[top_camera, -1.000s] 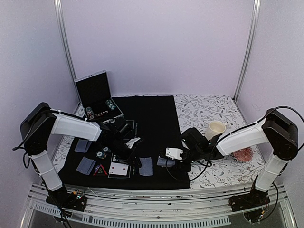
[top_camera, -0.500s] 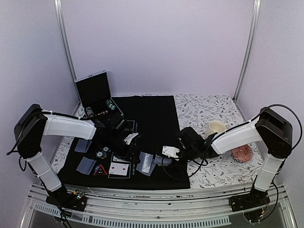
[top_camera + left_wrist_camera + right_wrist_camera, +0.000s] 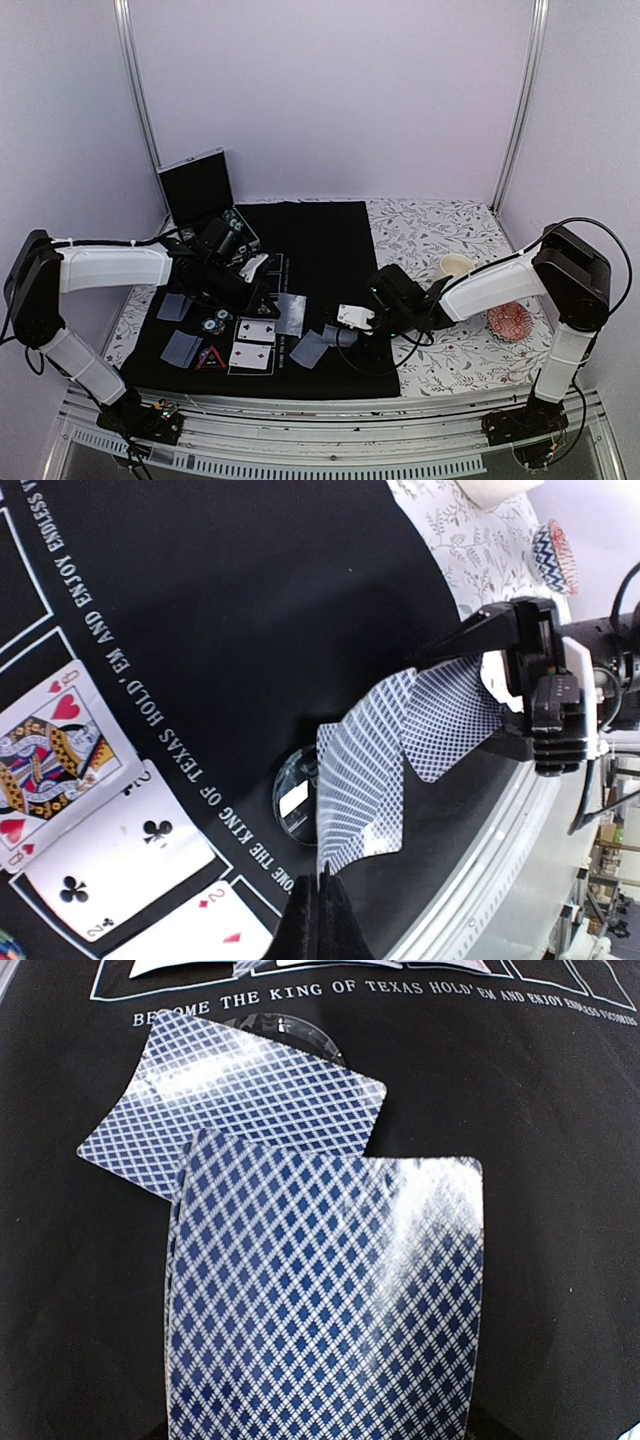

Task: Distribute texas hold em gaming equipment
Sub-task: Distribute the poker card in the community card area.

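My left gripper [image 3: 268,297] is shut on one lattice-back card [image 3: 291,312] and holds it just above the black mat; in the left wrist view the fingers [image 3: 328,905] pinch the card's [image 3: 365,770] near edge. My right gripper [image 3: 340,332] holds a deck of lattice-back cards [image 3: 325,1310] that hides its fingers. A loose card [image 3: 308,349] lies face down in front of the deck, over a clear disc [image 3: 300,1028]. Face-up cards [image 3: 250,355], striped chips [image 3: 215,322] and a red triangle marker [image 3: 210,358] lie at the mat's left.
Two face-down cards [image 3: 182,348] [image 3: 173,307] lie at the mat's left edge. An open chip case [image 3: 205,200] stands at the back left. A cream cup [image 3: 455,268] and a reddish dish [image 3: 510,322] sit on the patterned cloth at the right.
My left gripper has drawn back up and to the left with a card in it. My right gripper has shifted left with the deck. A loose card lies between them.
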`<move>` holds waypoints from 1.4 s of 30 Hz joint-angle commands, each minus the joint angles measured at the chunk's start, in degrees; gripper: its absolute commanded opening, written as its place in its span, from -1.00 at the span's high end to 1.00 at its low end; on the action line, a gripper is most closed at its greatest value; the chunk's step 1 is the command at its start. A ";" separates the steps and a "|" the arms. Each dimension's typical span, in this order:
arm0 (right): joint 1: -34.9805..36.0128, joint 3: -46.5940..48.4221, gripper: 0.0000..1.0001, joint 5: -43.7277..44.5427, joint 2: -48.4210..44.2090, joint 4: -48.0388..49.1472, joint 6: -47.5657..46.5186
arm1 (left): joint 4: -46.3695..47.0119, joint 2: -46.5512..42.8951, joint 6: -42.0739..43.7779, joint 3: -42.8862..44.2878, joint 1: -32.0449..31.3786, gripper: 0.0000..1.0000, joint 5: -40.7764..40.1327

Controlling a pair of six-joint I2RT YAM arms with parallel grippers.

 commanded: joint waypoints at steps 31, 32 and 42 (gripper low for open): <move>0.73 -1.89 -0.12 4.49 -8.22 -4.29 7.28 | 73.59 19.37 -76.12 -19.74 3.59 1.00 -32.54; 0.72 -2.04 -0.12 4.51 -8.41 -4.28 7.23 | 73.01 19.87 -76.07 -18.78 2.99 1.00 -33.02; 0.73 -4.00 -0.12 4.96 -9.89 -3.94 6.93 | 60.10 16.61 -76.35 -15.96 1.85 1.00 -40.56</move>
